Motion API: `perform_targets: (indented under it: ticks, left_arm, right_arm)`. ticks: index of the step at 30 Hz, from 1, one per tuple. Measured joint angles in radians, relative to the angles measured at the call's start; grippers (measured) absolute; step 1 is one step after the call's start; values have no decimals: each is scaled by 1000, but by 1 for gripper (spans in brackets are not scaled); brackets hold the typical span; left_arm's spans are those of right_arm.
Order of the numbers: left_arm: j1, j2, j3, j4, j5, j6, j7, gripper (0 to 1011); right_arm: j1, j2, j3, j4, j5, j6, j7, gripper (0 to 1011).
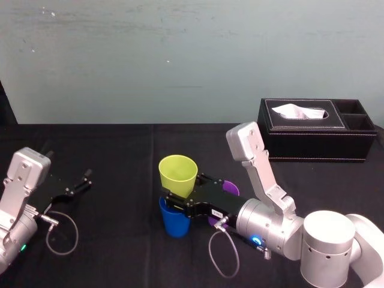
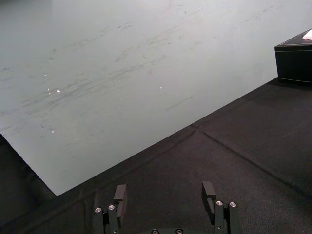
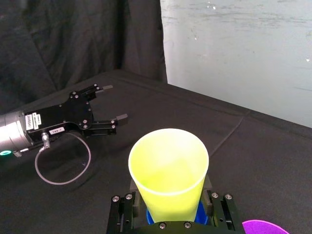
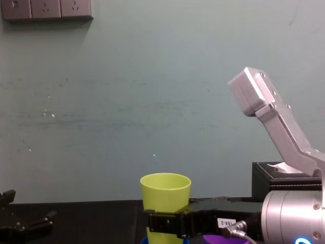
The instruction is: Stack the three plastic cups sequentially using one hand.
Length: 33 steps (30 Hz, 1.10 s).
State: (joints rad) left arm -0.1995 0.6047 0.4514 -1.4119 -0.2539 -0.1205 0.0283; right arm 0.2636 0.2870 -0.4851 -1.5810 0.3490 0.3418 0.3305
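My right gripper (image 1: 175,201) is shut on the yellow-green cup (image 1: 178,173), one finger on each side of its lower part (image 3: 168,170). The cup stands upright straight over the blue cup (image 1: 174,223), whose rim shows around its base (image 3: 201,214). The fingers hide how deep it sits. The purple cup (image 1: 233,187) stands on the table just behind the right gripper, partly hidden (image 3: 263,227). My left gripper (image 1: 81,185) rests open at the table's left, far from the cups (image 3: 114,102), with nothing between its fingers (image 2: 120,194).
A black tissue box (image 1: 318,129) stands at the back right by the wall. A grey cable loop (image 1: 63,235) lies beside the left arm. The table (image 1: 120,150) is covered in black cloth, with open room between the two arms.
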Motion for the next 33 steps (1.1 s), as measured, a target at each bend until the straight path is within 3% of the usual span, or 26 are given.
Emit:
perform_targets:
  ticks: [33]
  left_arm:
    - [0, 0, 0, 0, 0, 0, 0, 1000]
  right_arm:
    - [1, -8, -11, 33, -12, -17, 0, 715]
